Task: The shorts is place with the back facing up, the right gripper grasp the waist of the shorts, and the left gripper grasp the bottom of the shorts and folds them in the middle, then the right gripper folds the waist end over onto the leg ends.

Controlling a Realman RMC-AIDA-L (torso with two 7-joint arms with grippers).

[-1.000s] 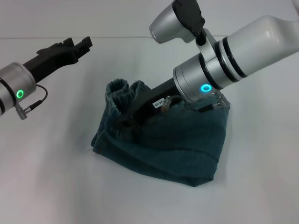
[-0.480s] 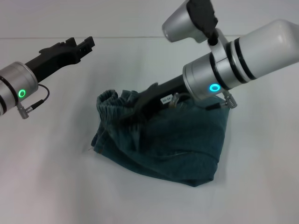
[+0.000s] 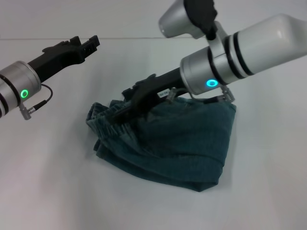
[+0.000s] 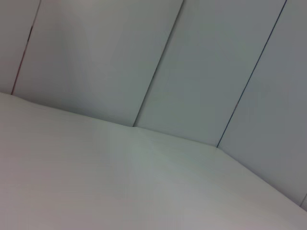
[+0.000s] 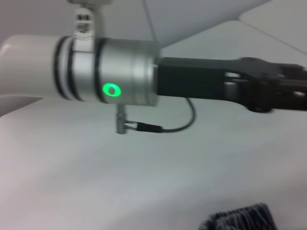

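Observation:
The blue-green shorts [image 3: 182, 143] lie folded in a heap on the white table [image 3: 53, 182]. Their gathered waist [image 3: 108, 122] hangs at the heap's left side, over the lower layers. My right gripper [image 3: 115, 115] reaches down and left from its silver wrist and is opening to let go of that waist. A strip of the waist [image 5: 242, 218] shows in the right wrist view. My left gripper [image 3: 84, 44] hovers open at the upper left, well clear of the shorts; the right wrist view shows it too [image 5: 268, 88]. The left wrist view shows only table and wall.
The table's far edge [image 3: 120, 38] meets a pale panelled wall [image 4: 158, 62]. A thin cable [image 3: 36, 103] loops under the left wrist. Bare table lies left of and in front of the shorts.
My right gripper has carried the waist leftward and lower, spreading it over the heap. The left gripper has barely moved.

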